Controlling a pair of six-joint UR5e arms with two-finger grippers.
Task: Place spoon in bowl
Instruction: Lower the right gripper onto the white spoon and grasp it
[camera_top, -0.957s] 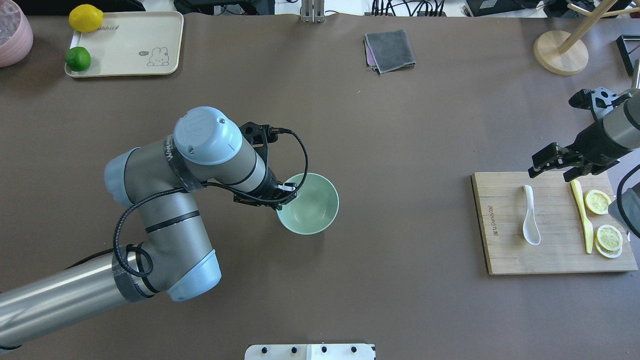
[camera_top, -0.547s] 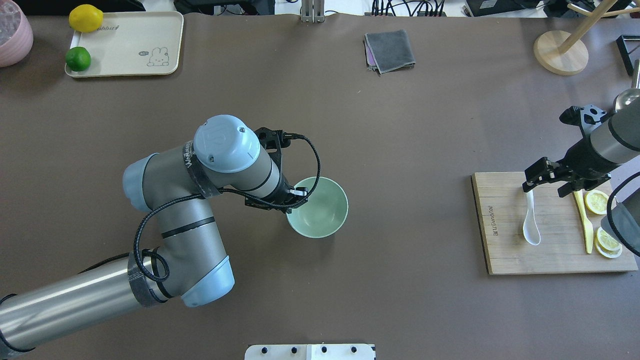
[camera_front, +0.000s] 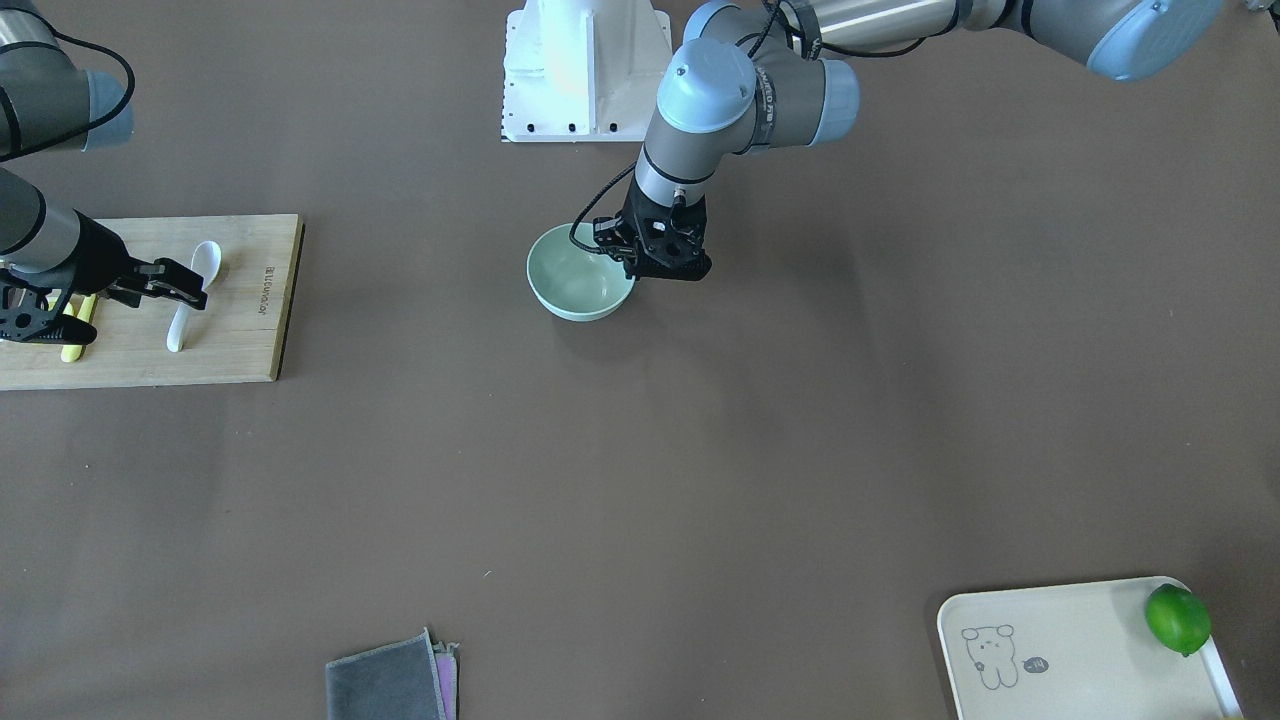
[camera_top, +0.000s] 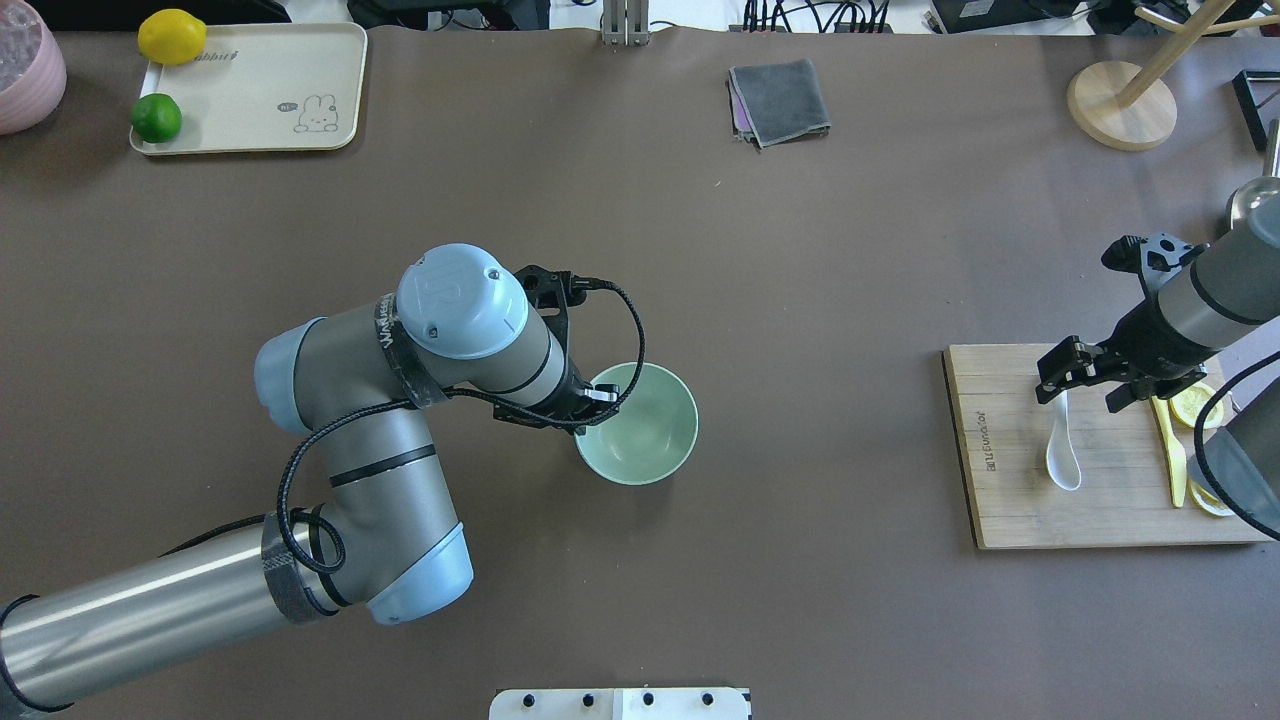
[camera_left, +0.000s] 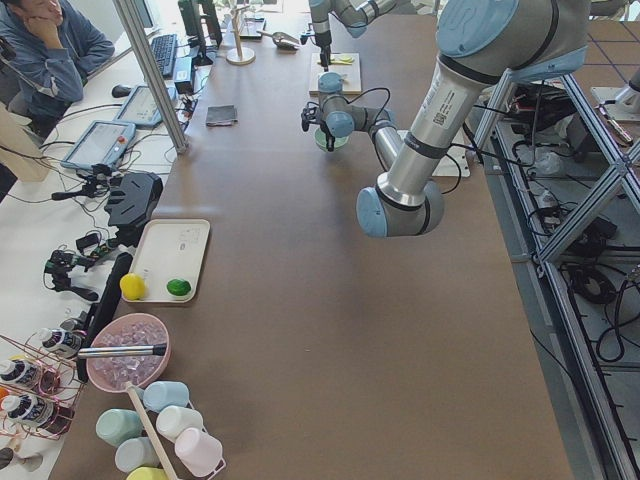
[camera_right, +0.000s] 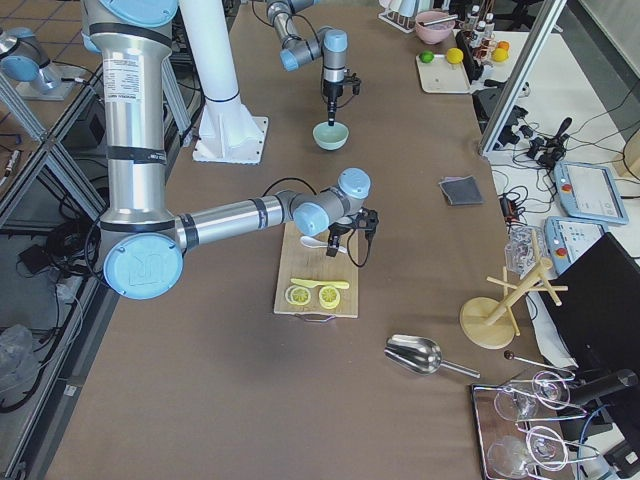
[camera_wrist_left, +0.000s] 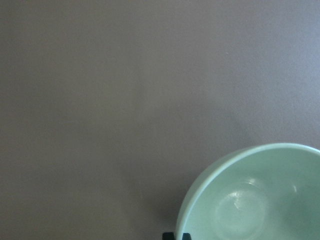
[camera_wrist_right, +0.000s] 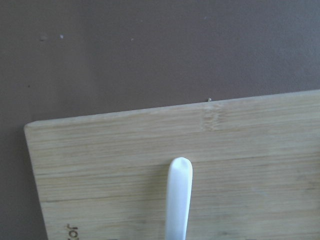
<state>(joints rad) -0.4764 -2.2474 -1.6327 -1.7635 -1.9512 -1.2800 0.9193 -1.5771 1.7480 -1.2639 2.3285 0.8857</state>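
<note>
The pale mint-green bowl (camera_top: 650, 432) stands near the table's middle, also in the front view (camera_front: 575, 282) and the left wrist view (camera_wrist_left: 260, 200). My left gripper (camera_top: 592, 395) is shut on its left rim. The white spoon (camera_top: 1062, 455) lies on the wooden cutting board (camera_top: 1010, 500) at the right, scoop toward the robot. My right gripper (camera_top: 1085, 385) is open, its fingers either side of the handle's far end. The right wrist view shows the handle tip (camera_wrist_right: 179, 190) on the board. In the front view the spoon (camera_front: 207, 257) lies under the right gripper (camera_front: 135, 310).
A yellow plastic knife (camera_top: 1172, 450) and lemon slices (camera_top: 1195, 400) lie on the board right of the spoon. A cream tray (camera_top: 250, 90) with a lemon and a lime sits far left. A grey cloth (camera_top: 780, 100) and a wooden stand (camera_top: 1120, 105) are at the back.
My left arm has moved the bowl a little right and toward the robot. My right gripper has moved left and down, from beyond the board to over the spoon's handle.
</note>
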